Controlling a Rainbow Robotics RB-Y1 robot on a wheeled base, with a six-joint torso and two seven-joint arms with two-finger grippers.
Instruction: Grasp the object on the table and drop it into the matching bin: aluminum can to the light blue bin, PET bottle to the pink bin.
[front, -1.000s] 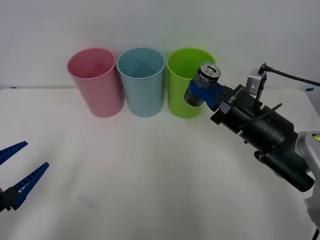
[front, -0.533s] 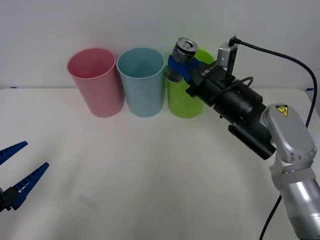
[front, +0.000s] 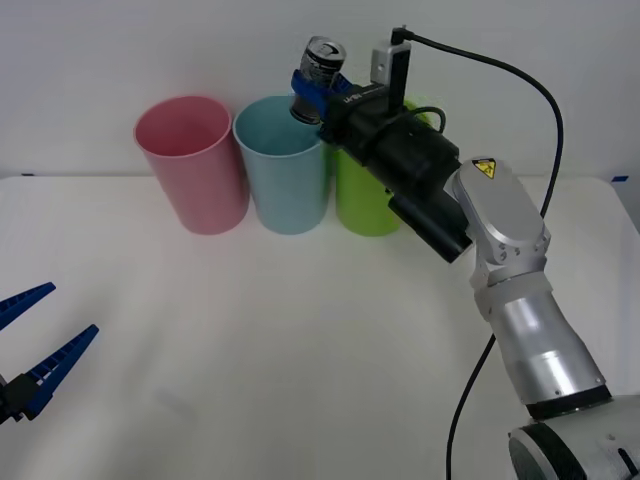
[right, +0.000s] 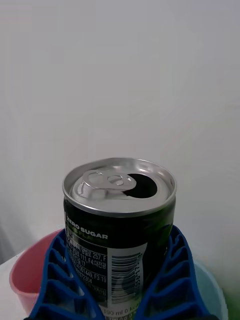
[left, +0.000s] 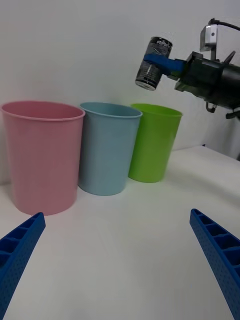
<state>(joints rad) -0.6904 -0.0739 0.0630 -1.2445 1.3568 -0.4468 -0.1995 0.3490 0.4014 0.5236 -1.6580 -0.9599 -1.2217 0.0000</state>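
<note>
Front view: plain white tabletop (front: 300, 350), pale wall behind. Pink bin (front: 192, 165), light blue bin (front: 284, 165) and green bin (front: 370, 190) stand in a row at 12 o'clock, the green one partly hidden by the right arm. Right gripper (front: 312, 92) has its fingers clamped on the can (front: 319, 66), held in the air over the light blue bin's rim. Left gripper (front: 35, 345) at 8 o'clock, fingers apart, cut off by the edge.

Right wrist view: can (right: 119, 225) upright, tab hole open, base hidden between the fingers (right: 65, 280).

Left wrist view: can (left: 153, 63) tilted, above the blue and green bins.
</note>
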